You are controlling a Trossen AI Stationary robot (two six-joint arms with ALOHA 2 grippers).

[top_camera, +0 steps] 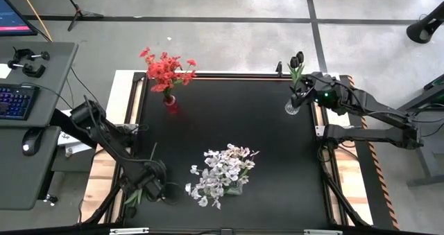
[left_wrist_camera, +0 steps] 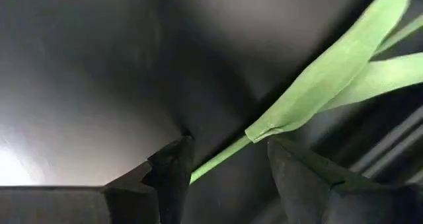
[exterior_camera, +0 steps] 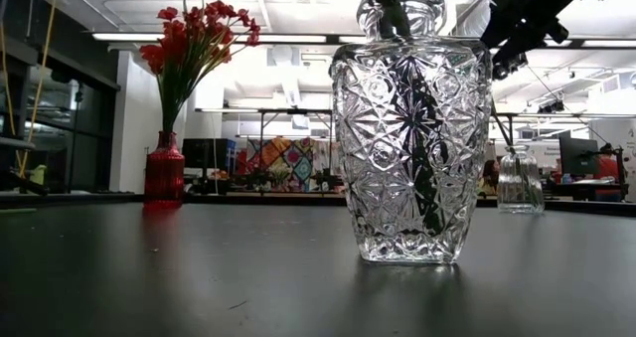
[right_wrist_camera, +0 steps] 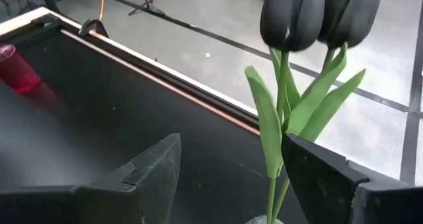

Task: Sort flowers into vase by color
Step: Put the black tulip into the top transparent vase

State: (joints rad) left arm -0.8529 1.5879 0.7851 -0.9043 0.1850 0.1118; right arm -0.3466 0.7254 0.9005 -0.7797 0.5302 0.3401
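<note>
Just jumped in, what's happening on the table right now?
Flower sorting is nearly done. Red flowers stand in the red vase, white ones in the cut-glass vase. The right gripper is open beside the black tulips in the small clear vase. The left gripper straddles a green stem at the near-left corner.

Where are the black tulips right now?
In the high view, the black tulips stand in a small clear vase at the table's far right corner, beside the right end effector.

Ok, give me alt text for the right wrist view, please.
Two black tulips on green stems rise between the right gripper's open fingers, above a black table. A red vase sits far off near the table's edge.
</note>
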